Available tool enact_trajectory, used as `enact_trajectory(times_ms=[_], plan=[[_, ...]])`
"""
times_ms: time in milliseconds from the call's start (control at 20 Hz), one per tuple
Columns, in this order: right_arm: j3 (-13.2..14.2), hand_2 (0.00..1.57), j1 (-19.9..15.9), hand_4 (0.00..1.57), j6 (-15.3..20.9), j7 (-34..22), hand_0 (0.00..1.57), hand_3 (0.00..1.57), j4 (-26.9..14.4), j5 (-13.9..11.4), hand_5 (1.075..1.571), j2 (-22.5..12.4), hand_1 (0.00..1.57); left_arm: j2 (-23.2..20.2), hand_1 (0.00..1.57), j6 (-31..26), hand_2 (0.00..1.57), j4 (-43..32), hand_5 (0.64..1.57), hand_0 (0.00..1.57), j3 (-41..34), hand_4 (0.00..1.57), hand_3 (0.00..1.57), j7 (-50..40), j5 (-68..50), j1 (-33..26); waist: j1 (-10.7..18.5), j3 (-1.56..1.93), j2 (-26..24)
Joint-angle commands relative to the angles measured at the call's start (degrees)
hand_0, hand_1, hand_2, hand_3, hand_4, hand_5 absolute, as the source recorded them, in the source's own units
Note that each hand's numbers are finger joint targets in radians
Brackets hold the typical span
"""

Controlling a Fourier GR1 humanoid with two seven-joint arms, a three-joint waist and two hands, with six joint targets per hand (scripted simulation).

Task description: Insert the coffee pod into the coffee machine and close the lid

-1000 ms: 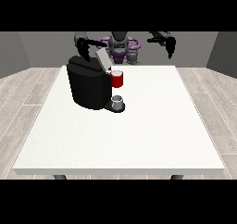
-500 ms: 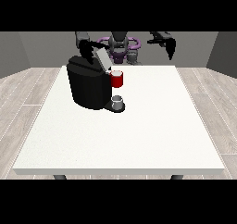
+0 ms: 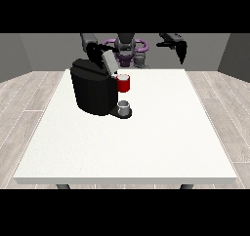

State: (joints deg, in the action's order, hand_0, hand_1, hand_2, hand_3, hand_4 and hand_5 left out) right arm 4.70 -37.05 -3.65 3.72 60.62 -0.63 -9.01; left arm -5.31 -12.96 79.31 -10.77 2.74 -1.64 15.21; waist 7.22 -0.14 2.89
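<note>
Front view puts us across the white desk (image 3: 146, 147) from the robot, whose arms reach toward us from the far edge. We see the black coffee machine (image 3: 93, 91) standing on the far left part of the desk. Its lid (image 3: 109, 62) is raised and tilts up at the top right of the body. A red part (image 3: 124, 83), which may be the pod holder, juts from the machine's right side, and below it a small grey cup (image 3: 124, 106) sits on the machine's base. We cannot pick out the coffee pod itself; whether it lies inside the red part or under a hand is not visible.

We find the hand at the view's left (image 3: 95, 50) just above the machine, close to the raised lid; whether its fingers are curled or touching the lid, we cannot tell. The hand at the view's right (image 3: 181, 49) hangs in the air over the far right of the desk, well apart from the machine. Its fingers point down, look relaxed and hold nothing that we can see.
</note>
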Motion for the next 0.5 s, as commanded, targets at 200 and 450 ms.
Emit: enact_trajectory(times_ms=[200, 450], plan=[[-1.1, 0.0, -3.2, 0.0, 0.1, -0.8, 0.0, 0.0, -2.2, -1.4, 1.571, 1.4, 0.0, -1.4, 0.0, -0.1, 0.0, -2.2, 1.571, 0.0, -0.3, 0.0, 0.0, 3.7, -0.5, -0.6, -0.4, 0.13, 1.7], [-2.7, 0.0, -4.4, 0.21, 0.5, -0.7, 0.0, 0.0, -2.6, -3.3, 1.571, 1.9, 0.0, -1.3, 0.0, 1.1, 0.0, -1.5, 1.571, 0.0, 0.2, 0.0, 0.0, 1.7, -0.1, -1.4, 0.3, 0.13, 0.7]])
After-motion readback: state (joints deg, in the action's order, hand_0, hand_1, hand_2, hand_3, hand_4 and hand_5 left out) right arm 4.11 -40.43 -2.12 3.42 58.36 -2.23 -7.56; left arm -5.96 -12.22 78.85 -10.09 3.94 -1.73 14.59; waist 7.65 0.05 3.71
